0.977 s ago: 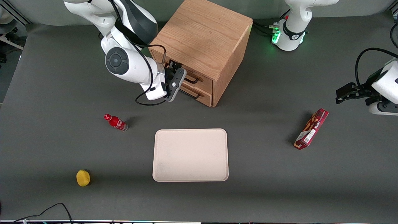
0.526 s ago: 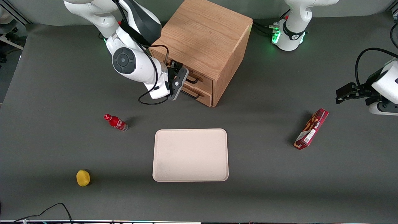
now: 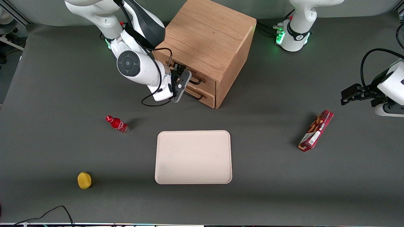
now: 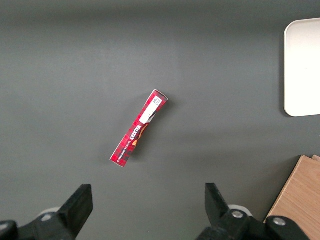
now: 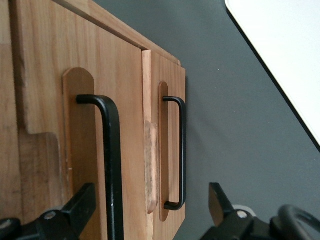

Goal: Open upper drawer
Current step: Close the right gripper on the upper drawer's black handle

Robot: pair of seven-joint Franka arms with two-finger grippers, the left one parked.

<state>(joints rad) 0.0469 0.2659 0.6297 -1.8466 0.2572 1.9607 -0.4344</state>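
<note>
- Dark grey tabletop, matte, holds everything; black cable loop at the edge nearest the front camera.
- Oak cabinet sits farthest from the front camera, turned at an angle, two drawers in its front.
- Upper drawer is the higher of the two, flush with the cabinet front, black wire bar handle.
- Lower drawer directly under it, same look, own black handle.
- Cream tray lies flat, nearer the front camera than the cabinet, nothing on it.
- Gripper is right in front of the upper drawer; in the wrist view its fingers are spread, one each side of the upper handle, not touching it.
- Red snack box lies toward the parked arm's end of the table, well apart from the tray; white barcode label at one end, print on the side too small to read.
- Small red bottle stands upright, toward the working arm's end, between cabinet and tray level; white script on it, not legible.
- Yellow lemon-like item nearest the front camera, toward the working arm's end.
- Path between gripper and handle is unobstructed.
</note>
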